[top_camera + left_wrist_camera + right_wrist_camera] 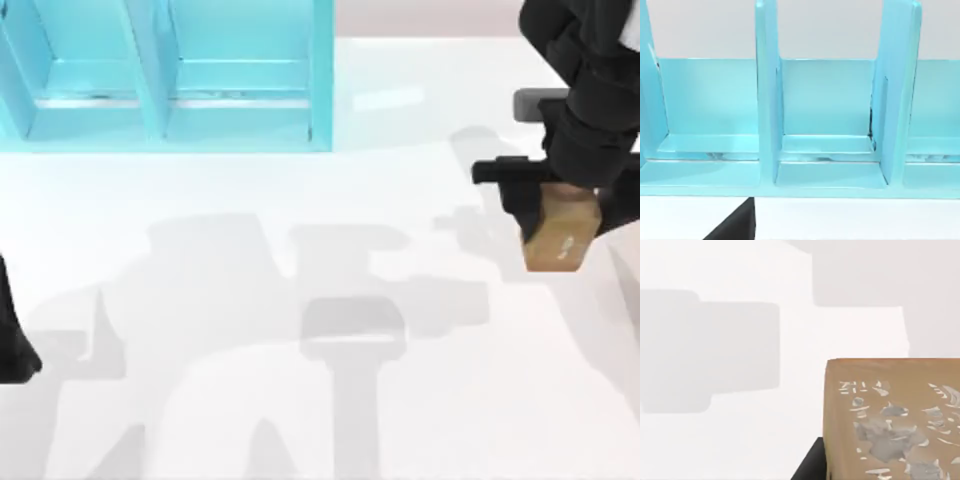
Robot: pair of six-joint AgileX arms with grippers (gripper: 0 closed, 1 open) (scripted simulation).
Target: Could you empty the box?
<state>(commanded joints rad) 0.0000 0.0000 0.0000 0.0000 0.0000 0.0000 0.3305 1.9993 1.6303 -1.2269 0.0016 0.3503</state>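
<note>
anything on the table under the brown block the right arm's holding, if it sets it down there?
Nothing visible. The right gripper holds the brown block at the table's right side, and the white table around it shows just shadows. The blue box sits far-left; the left arm is parked at the left edge.

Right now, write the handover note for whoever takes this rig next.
Right gripper: at the table's right side, shut on the brown block, carried above the white table.
Left arm: parked at the table's left edge.
Blue box: at the table's far left; the compartments seen from the top and left wrist views look empty.
Done: the block is out of the box.
Left: probably set the block down on the table and release it.
</note>
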